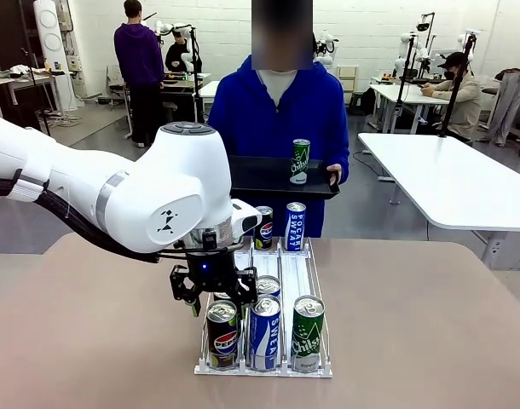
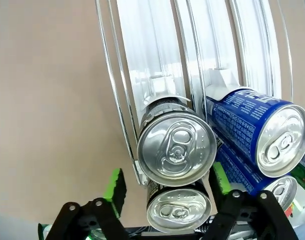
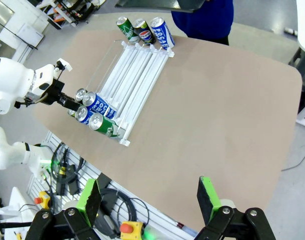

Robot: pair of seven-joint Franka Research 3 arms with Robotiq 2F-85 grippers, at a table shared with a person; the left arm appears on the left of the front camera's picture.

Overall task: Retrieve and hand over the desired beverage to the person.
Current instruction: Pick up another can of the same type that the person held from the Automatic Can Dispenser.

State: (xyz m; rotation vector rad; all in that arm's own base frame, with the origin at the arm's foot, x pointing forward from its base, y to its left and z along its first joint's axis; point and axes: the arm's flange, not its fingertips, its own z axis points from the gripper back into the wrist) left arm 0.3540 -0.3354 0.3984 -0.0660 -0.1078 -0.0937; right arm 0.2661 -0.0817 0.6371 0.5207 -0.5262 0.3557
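Over the rack's (image 1: pixel 260 371) six-o'clock end, the left fingers (image 2: pixel 115 192) stand open astride the upright front Pepsi can (image 2: pixel 178 211), its axis along them; the right fingers (image 3: pixel 89 200) gape well away. At twelve o'clock, the person (image 1: pixel 277 111) holds a tray (image 1: pixel 260 177).

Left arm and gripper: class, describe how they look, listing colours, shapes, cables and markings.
The left arm has glossy white, rounded casings, a grey cap on the big joint, a silver ring and a small black mark. A black cable bundle runs beneath it. The left gripper is black, with bolted linkages and bright green pads. A blue light glows above it.
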